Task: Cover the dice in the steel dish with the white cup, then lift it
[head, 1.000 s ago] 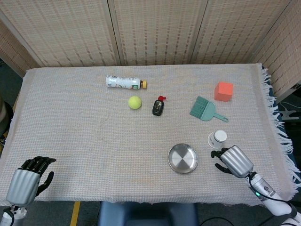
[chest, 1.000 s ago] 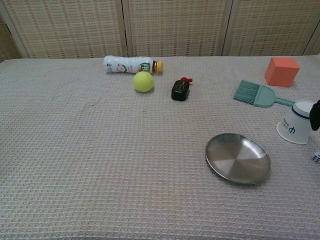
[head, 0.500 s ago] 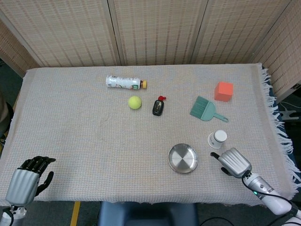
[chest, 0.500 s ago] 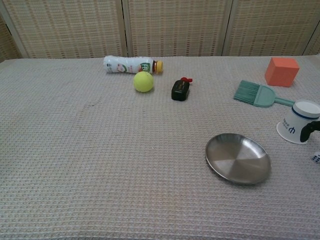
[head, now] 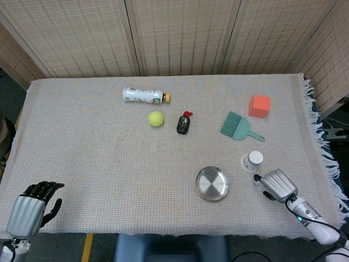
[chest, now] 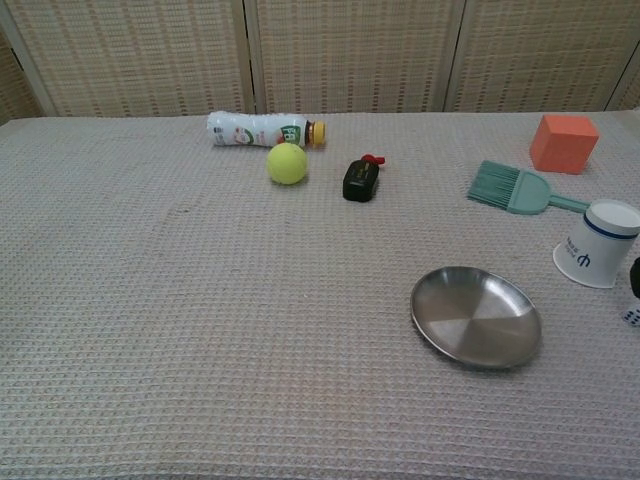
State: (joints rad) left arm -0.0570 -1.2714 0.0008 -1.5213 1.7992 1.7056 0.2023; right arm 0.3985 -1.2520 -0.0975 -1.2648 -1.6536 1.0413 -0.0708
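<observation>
The steel dish (head: 212, 183) (chest: 476, 316) lies empty near the table's front right. Just behind it to the right, the white cup (head: 252, 160) (chest: 597, 245) stands upside down on the cloth. A small white die (chest: 632, 316) lies on the cloth right of the dish, outside it. My right hand (head: 278, 185) hovers low at the front right, close to the die, back up and holding nothing. Only a dark fingertip (chest: 636, 277) of it shows in the chest view. My left hand (head: 30, 210) hovers at the front left corner, empty with fingers apart.
At the back lie a white bottle (head: 143, 96), a yellow-green ball (head: 156, 118), a black object with a red tip (head: 183, 123), a teal brush (head: 238, 126) and an orange cube (head: 259, 106). The fringed cloth edge (head: 322, 147) runs along the right.
My right hand has drawn away from the cup, moving right and lower toward the die. The cup, dish and left hand have not moved.
</observation>
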